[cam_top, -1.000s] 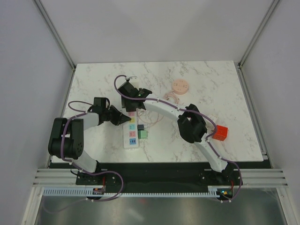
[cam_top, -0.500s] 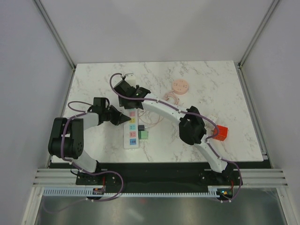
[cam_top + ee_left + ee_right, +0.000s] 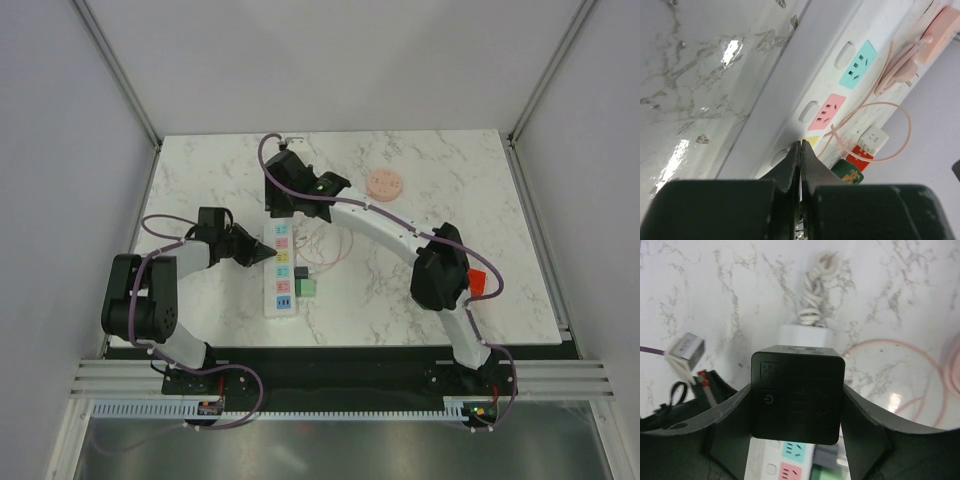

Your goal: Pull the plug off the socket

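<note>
While left tool (image 3: pixel 800 150) touches socket (image 3: pixel 805 75), right tool (image 3: pixel 797 385) clamps black plug (image 3: pixel 797 410).

One sign can be read: a power symbol, a circle with a short stroke, on the left of the plug's (image 3: pixel 805 365) black face, clamped in the right gripper (image 3: pixel 797 392). Faint marks beside and above it cannot be read. Far beyond the closed tips of the left gripper (image 3: pixel 800 150), a green block (image 3: pixel 850 173) bears a blurred gold mark.
</note>
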Motion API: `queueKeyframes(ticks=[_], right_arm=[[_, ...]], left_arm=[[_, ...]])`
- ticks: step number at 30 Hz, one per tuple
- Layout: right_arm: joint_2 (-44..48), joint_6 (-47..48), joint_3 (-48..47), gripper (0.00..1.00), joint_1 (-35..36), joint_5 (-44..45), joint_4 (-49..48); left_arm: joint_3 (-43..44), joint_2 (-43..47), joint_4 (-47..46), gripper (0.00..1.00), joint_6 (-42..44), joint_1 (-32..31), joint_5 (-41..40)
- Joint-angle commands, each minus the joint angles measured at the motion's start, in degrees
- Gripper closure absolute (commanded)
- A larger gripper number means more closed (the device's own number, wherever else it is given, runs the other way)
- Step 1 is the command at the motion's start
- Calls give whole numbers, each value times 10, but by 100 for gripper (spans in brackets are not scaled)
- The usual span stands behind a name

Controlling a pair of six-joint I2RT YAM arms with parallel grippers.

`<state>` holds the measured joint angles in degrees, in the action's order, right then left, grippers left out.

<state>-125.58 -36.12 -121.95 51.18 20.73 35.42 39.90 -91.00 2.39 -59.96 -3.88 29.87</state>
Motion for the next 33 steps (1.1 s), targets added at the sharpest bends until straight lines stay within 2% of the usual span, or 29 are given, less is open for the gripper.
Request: queueKeyframes(ticks=[1, 2, 6, 7, 9, 12, 17, 19, 22, 28, 33], right_arm=[[124, 19, 93, 100, -56, -56, -60], [148, 22, 161, 100, -68, -69, -88], [303, 51, 322, 100, -128, -90, -141], [328, 55, 369, 100, -163, -97, -148], [390, 60, 409, 100, -209, -116, -146], [461, 66, 487, 100, -349, -163, -146], [531, 60, 600, 100, -507, -274, -152], [555, 57, 637, 100, -580, -299, -158], [582, 47, 688, 100, -648, -317, -177], [590, 32, 772, 100, -715, -316, -211], [575, 27, 798, 100, -732, -323, -234]], left_arm=[[1, 42, 25, 98, 31, 4, -48], [1, 51, 24, 98, 33, 4, -48], [5, 97, 25, 98, 40, 4, -18], [12, 111, 27, 98, 42, 4, -4], [26, 121, 29, 98, 47, 3, 39], [55, 119, 32, 98, 62, 2, 104], [98, 69, 36, 98, 91, 1, 214], [109, 64, 41, 98, 108, 1, 217], [125, 50, 60, 98, 129, 1, 222], [135, 35, 69, 98, 155, 1, 205], [128, 22, 82, 98, 173, 0, 200]])
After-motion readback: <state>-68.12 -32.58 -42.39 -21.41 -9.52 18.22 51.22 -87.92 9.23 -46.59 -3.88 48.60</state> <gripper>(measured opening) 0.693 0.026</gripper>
